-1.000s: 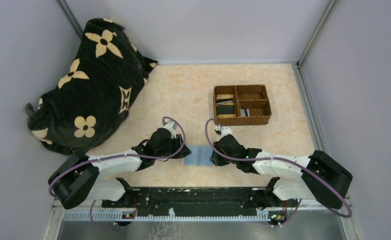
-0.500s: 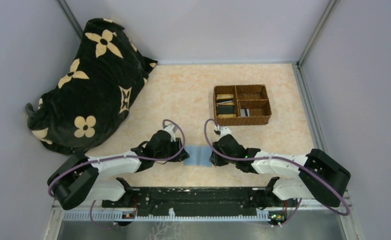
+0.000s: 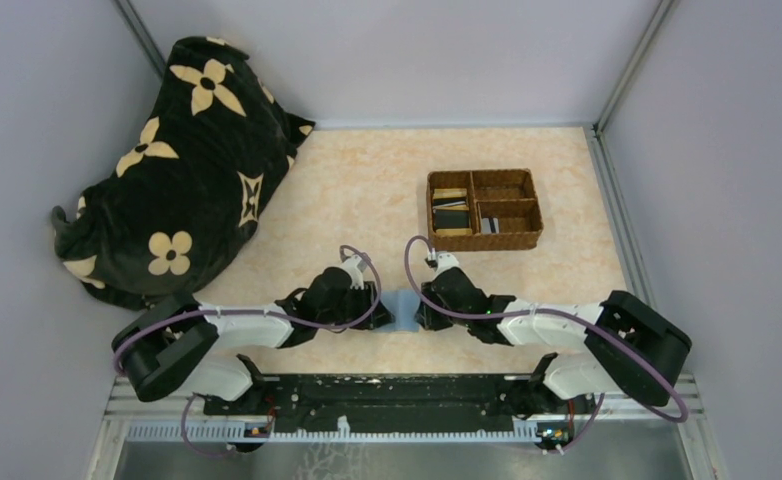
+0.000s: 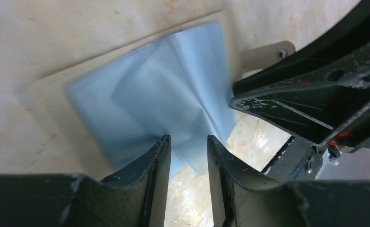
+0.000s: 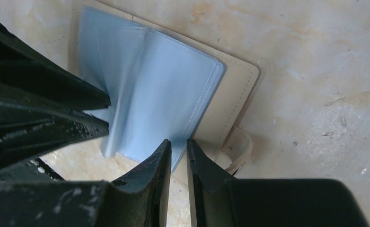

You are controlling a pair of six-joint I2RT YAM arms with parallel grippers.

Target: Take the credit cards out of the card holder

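Overhead view shows the card holder (image 3: 399,308) open at the table's six o'clock between both grippers, while the left wrist view has the left gripper (image 4: 188,146) part open against a blue leaf, and the right gripper (image 5: 178,149) nips its edge, likely bracing it.

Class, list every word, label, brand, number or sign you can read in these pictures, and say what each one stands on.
No readable text anywhere.
Open cream-beige folding card holder with pale blue-grey sleeves: blank, no print visible.
Cards in the brown woven compartment tray: too small to read.
Black blanket with cream flower shapes: a pattern only, no letters.
Left hand and right hand: scuffed black, no markings legible.
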